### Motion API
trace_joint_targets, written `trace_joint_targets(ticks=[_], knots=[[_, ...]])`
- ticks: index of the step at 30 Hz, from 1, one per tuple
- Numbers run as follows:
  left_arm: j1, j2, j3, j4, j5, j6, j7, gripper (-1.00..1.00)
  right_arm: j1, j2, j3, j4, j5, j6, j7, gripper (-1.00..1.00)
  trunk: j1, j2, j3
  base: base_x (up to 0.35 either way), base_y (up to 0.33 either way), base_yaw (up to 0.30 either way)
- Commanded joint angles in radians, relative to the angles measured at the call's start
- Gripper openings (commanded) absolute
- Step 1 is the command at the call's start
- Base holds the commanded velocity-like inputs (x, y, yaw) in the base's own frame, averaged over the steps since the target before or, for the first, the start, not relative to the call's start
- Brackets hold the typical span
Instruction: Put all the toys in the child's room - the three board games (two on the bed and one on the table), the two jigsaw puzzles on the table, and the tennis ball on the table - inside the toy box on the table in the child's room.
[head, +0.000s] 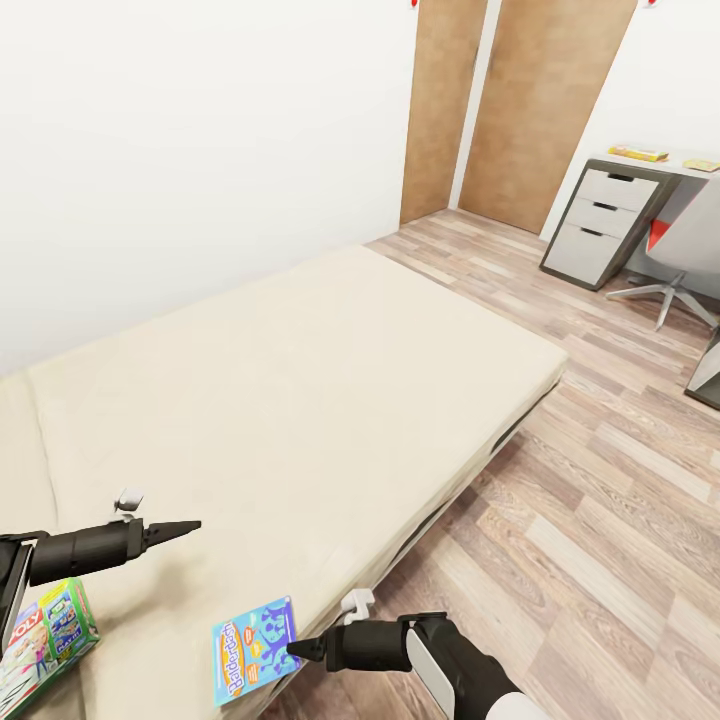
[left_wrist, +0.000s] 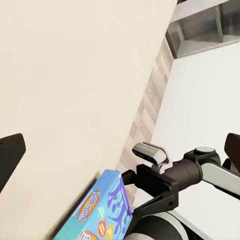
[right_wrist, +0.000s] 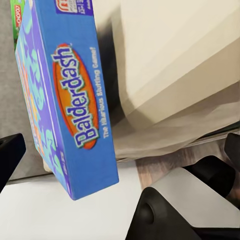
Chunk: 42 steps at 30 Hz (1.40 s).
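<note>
The blue game (head: 255, 650) lies flat on the bed (head: 300, 400) at its near edge, cover up, its long axis running roughly from the robot toward the far end of the bed and tipped a little to the right; one short end hangs at the mattress edge. In the right wrist view the same box (right_wrist: 65, 95) shows its orange oval logo and the printed title running along the long axis. The right gripper (head: 300, 648) points left, its tip just at the box's right long edge; the fingers are wide open and do not grip the box. The left gripper (head: 185, 526) hangs over the mattress well apart from the blue game, pointing right, its fingers spread wide open with nothing between them. A second game (head: 45, 635), white and green with a red logo, sits at the lower left under the left arm. Across the plank floor (head: 600, 450) stand a grey drawer unit (head: 600, 225) and a chair (head: 670, 270).
</note>
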Motion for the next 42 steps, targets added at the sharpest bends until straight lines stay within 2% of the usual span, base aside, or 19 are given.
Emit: trace_joint_targets(ticks=[1, 42], knots=[[-0.001, 0.000, 0.001, -0.001, -0.010, 0.010, -0.009, 1.00, -0.001, 0.000, 0.001, 0.000, -0.007, 0.009, -0.001, 1.00, 0.000, 0.000, -0.001, 0.000, 0.000, 0.000], [-0.001, 0.000, 0.001, -0.001, -0.010, 0.011, -0.009, 1.00, -0.001, 0.000, 0.001, 0.000, -0.007, 0.008, 0.001, 1.00, 0.000, 0.000, -0.001, -0.006, 0.000, 0.000]])
